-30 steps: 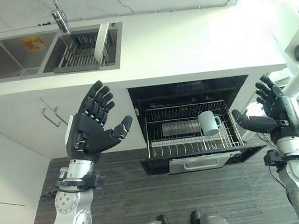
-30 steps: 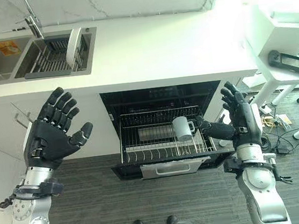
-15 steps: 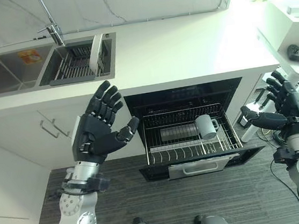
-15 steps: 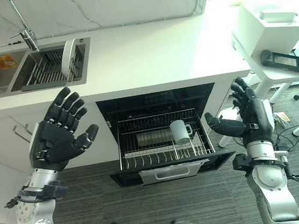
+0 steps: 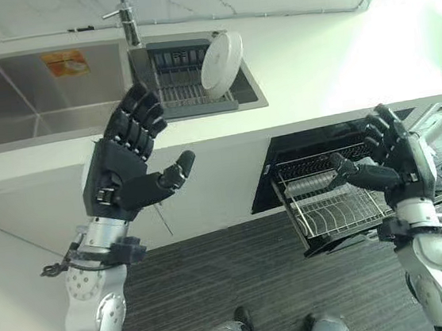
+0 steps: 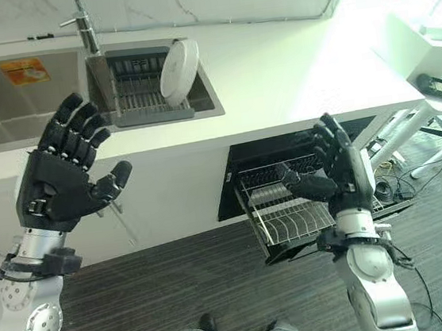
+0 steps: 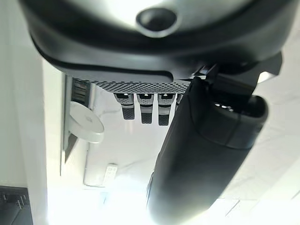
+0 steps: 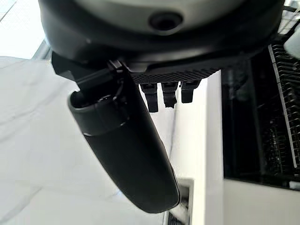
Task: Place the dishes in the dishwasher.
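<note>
Kitchen, white counter [image 5: 328, 57] with steel double sink [image 5: 21, 96] and tap [image 5: 126, 20], plate [image 5: 219, 52] in drying rack [image 5: 176, 87], open dishwasher [image 5: 333, 201] below, dark wood floor [image 5: 219, 285]

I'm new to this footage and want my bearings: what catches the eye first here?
Two dark hands, left hand and right hand, are raised open and empty before the white counter. A white plate stands on edge in the sink rack, and the dishwasher rack is pulled out below on the right.
</note>
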### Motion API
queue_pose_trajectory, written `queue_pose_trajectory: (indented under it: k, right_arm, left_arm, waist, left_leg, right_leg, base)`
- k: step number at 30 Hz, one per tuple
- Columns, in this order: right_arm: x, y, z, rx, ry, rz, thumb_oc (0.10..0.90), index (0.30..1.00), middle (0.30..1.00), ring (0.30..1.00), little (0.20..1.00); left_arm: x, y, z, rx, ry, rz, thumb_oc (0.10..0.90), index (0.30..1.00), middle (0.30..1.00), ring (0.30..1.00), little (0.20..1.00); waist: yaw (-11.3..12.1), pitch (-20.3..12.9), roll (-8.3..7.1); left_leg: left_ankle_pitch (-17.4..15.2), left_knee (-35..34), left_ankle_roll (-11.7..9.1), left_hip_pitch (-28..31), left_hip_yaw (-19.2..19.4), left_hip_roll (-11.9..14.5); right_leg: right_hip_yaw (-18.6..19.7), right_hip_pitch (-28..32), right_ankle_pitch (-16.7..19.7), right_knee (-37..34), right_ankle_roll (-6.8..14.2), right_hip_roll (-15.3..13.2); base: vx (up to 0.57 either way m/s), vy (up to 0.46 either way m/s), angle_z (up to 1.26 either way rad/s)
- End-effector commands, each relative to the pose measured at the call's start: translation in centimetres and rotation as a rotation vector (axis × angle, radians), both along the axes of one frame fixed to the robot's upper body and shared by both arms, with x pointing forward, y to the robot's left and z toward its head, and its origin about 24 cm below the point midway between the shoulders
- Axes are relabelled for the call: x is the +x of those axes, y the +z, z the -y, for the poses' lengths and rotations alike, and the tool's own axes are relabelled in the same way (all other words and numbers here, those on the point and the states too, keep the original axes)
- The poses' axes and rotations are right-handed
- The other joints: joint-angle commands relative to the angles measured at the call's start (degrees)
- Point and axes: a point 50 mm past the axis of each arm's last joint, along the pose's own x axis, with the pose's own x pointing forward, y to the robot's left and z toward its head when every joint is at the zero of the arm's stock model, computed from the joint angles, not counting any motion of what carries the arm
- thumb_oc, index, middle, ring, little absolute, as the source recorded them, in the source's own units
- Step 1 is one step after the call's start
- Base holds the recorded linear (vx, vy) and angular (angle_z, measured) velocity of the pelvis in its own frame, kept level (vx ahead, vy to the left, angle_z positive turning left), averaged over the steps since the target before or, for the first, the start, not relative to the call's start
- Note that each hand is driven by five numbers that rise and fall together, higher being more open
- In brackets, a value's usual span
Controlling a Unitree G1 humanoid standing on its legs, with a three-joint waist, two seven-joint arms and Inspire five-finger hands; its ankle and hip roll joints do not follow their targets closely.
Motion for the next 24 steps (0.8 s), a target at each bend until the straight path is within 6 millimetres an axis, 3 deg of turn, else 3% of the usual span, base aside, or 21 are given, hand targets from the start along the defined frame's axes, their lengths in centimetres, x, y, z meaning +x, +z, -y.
queue_pose_trajectory:
  k: [1, 3, 10, 20, 22, 23, 24]
  right_arm:
    - [-0.3, 4.5, 2.0, -0.077, -0.071, 0.225, 0.8, 0.9, 0.9, 0.9, 0.9]
    - [-0.8, 4.1, 2.5, -0.068, -0.061, 0.223, 0.8, 0.9, 0.9, 0.9, 0.9]
    - [-0.8, 4.2, 2.0, -0.075, -0.024, 0.22, 0.8, 0.9, 0.9, 0.9, 0.9]
    - [-1.2, 4.6, 1.5, -0.089, 0.025, 0.227, 0.8, 0.9, 0.9, 0.9, 0.9]
    - [-1.2, 4.7, 1.4, -0.092, 0.043, 0.228, 0.8, 0.9, 0.9, 0.9, 0.9]
    - [-1.2, 4.7, 1.4, -0.102, 0.046, 0.228, 0.8, 0.9, 0.9, 0.9, 0.9]
    - [-1.2, 4.7, 1.3, -0.112, 0.049, 0.229, 0.8, 0.9, 0.9, 0.9, 0.9]
  left_arm:
    - [-2.4, 4.6, 1.9, 0.058, -0.054, 0.328, 0.8, 0.9, 0.9, 0.9, 0.9]
    - [-2.6, 4.5, 2.3, 0.112, -0.054, 0.344, 0.8, 0.9, 0.9, 0.9, 0.9]
    - [-2.9, 3.5, 2.6, 0.131, -0.041, 0.311, 0.8, 0.9, 0.9, 0.9, 0.9]
    - [-2.3, 2.6, 3.0, 0.095, -0.018, 0.249, 0.8, 0.9, 0.9, 0.9, 0.9]
    - [-2.3, 2.6, 3.2, 0.088, -0.017, 0.246, 0.8, 0.9, 0.9, 0.9, 0.9]
    - [-2.2, 2.5, 3.2, 0.086, -0.02, 0.245, 0.8, 0.9, 0.9, 0.9, 0.9]
    - [-2.3, 2.5, 3.3, 0.086, -0.023, 0.245, 0.8, 0.9, 0.9, 0.9, 0.9]
  waist:
    - [-1.5, -4.6, 1.89]
    - [-2.6, -4.5, 0.97]
    - [-2.5, -6.1, 1.34]
    - [-4.6, -5.9, 1.85]
    - [-4.4, -5.2, 0.67]
    - [-4.1, -4.5, -0.26]
    - [-3.7, -3.1, -0.97]
  left_leg:
    - [-1.8, -13.4, -1.1, 10.3, -1.8, 1.0]
    - [-1.7, -13.4, -0.4, 10.0, -2.1, -0.9]
    - [-2.1, -13.4, -0.6, 11.0, -0.4, -1.4]
    - [-1.3, -13.4, -2.3, 13.6, 2.2, 0.7]
    - [0.9, -13.4, -3.0, 15.5, 3.0, -0.6]
    - [3.7, -13.4, -3.7, 16.0, 3.4, -1.4]
    - [5.1, -8.4, -4.2, 14.2, 3.1, -1.5]
  right_leg:
    - [-1.9, 2.4, -2.8, -9.6, -1.8, 5.7]
    - [1.9, 0.1, -3.2, -9.6, -2.3, 6.7]
    - [2.6, 0.3, -4.8, -9.6, -3.4, 7.3]
    - [2.5, 2.5, -7.0, -9.6, -5.9, 9.0]
    - [3.6, 2.9, -7.0, -9.6, -6.6, 8.0]
    - [4.4, 3.3, -6.9, -9.6, -7.0, 7.2]
    - [5.0, 3.9, -6.5, -9.6, -7.7, 6.9]
  base:
    - [0.03, -0.005, -0.6]
    - [0.05, -0.102, 0.25]
    - [0.09, -0.093, 0.19]
    - [0.11, -0.186, 0.11]
    - [0.1, -0.19, -0.1]
    - [0.09, -0.203, -0.1]
    - [0.07, -0.173, -0.11]
